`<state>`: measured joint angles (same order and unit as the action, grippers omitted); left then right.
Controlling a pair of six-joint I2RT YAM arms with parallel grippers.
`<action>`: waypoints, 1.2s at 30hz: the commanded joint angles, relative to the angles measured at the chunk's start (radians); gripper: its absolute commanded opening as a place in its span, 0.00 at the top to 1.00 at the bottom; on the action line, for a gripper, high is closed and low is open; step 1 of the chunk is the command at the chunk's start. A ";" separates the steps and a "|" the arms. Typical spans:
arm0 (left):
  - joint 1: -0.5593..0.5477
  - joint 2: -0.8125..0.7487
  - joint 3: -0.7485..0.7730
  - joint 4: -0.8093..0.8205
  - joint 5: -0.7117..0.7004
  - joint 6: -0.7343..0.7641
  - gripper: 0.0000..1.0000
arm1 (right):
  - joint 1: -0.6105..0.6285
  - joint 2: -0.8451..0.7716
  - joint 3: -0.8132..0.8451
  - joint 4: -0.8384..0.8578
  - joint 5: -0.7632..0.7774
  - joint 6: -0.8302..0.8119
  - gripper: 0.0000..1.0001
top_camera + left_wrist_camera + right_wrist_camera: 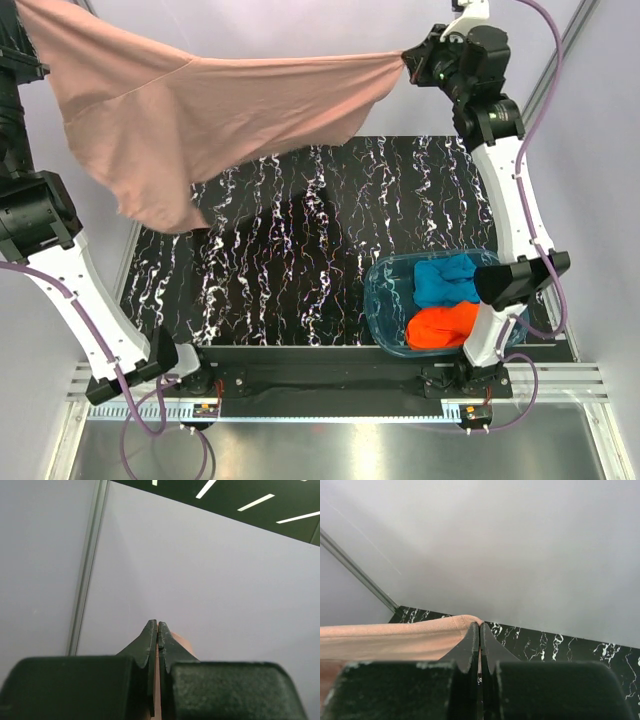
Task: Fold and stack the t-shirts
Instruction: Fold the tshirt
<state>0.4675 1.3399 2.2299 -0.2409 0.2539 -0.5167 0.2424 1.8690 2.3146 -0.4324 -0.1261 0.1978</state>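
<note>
Top external: large dusty-pink soft cloth t-shirt (200, 110) hangs above the black white-veined desk (300, 270), long axis left-right, top edge taut, bulk sagging at left. Left end effector (158, 630) and right end effector (408, 62) are each clenched on pink cloth. Blue t-shirt (445, 280) and orange-red t-shirt (443, 325) lie in the translucent blue plastic tub (385, 300), near right; open desk surface shows left of it.

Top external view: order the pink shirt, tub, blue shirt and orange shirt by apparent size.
1. pink shirt, though held up nearer the camera.
2. tub.
3. blue shirt and orange shirt: about alike, both bunched.
</note>
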 commanded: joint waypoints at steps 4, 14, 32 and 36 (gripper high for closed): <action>0.016 0.016 0.028 0.092 0.044 0.000 1.00 | -0.006 -0.119 0.045 0.047 -0.006 0.012 1.00; 0.019 0.163 0.114 0.238 0.056 -0.081 1.00 | -0.005 0.037 0.225 0.099 -0.030 0.043 1.00; 0.091 0.167 0.126 0.424 0.130 -0.232 1.00 | -0.003 0.020 0.260 0.248 -0.059 0.078 1.00; 0.099 0.013 0.054 0.338 0.111 -0.178 1.00 | -0.003 -0.108 0.097 0.265 -0.090 0.089 1.00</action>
<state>0.5526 1.5101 2.2929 0.0658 0.3744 -0.7277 0.2420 1.9110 2.4744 -0.2516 -0.1879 0.2760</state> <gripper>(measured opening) 0.012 0.011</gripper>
